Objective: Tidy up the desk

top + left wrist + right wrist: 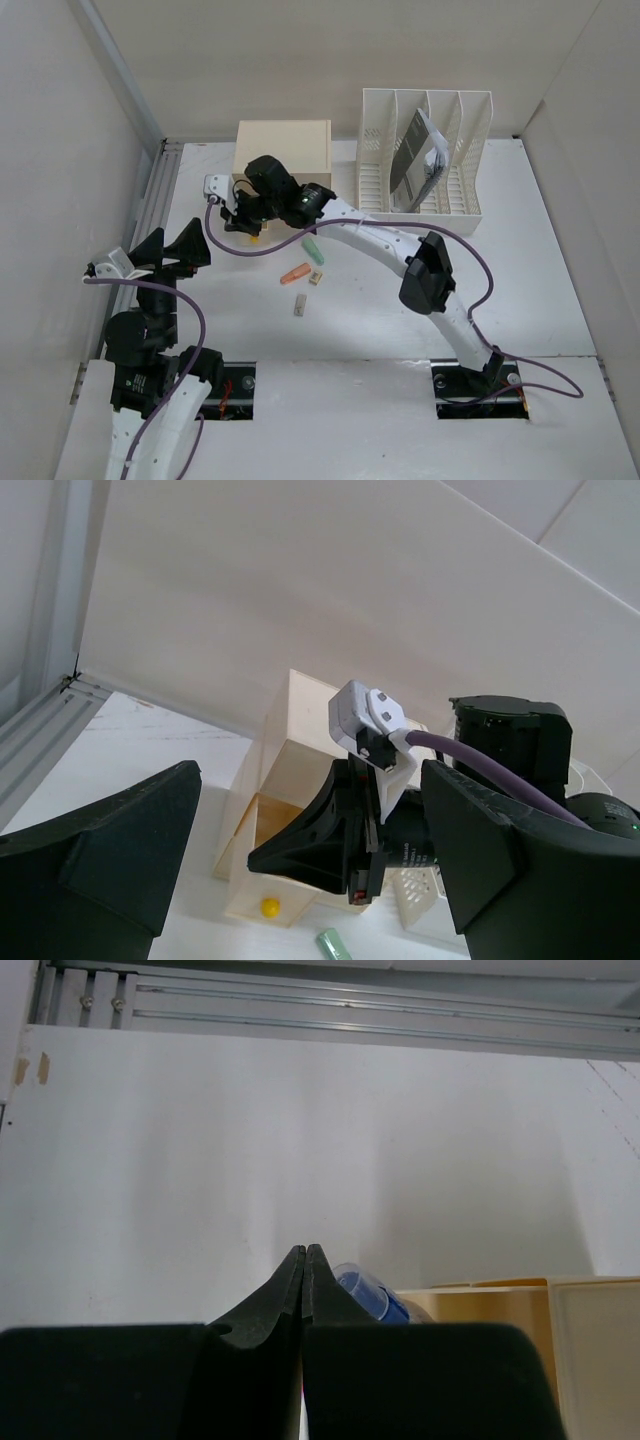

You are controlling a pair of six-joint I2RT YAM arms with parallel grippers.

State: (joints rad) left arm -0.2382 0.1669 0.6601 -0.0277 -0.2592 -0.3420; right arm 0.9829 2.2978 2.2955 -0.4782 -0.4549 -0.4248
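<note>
The desk (530, 280) is a broad white tabletop. On its middle lie a green stick (312, 248), an orange one (296, 272), a small beige piece (316, 279) and a grey piece (299, 305). My right gripper (240, 220) hangs at the front of the cream drawer box (283, 150). In the left wrist view it (258, 858) is over a pulled-out drawer with a yellow knob (268, 907). Its jaws (303, 1252) are shut with nothing between them, and a blue clear-capped thing (368, 1293) shows behind them. My left gripper (160, 255) stands open, empty, at the left.
A white slotted file rack (460, 120) holding a dark booklet (415, 160) stands at the back right. A metal rail (150, 210) runs along the desk's left edge. Walls close in on the left, back and right.
</note>
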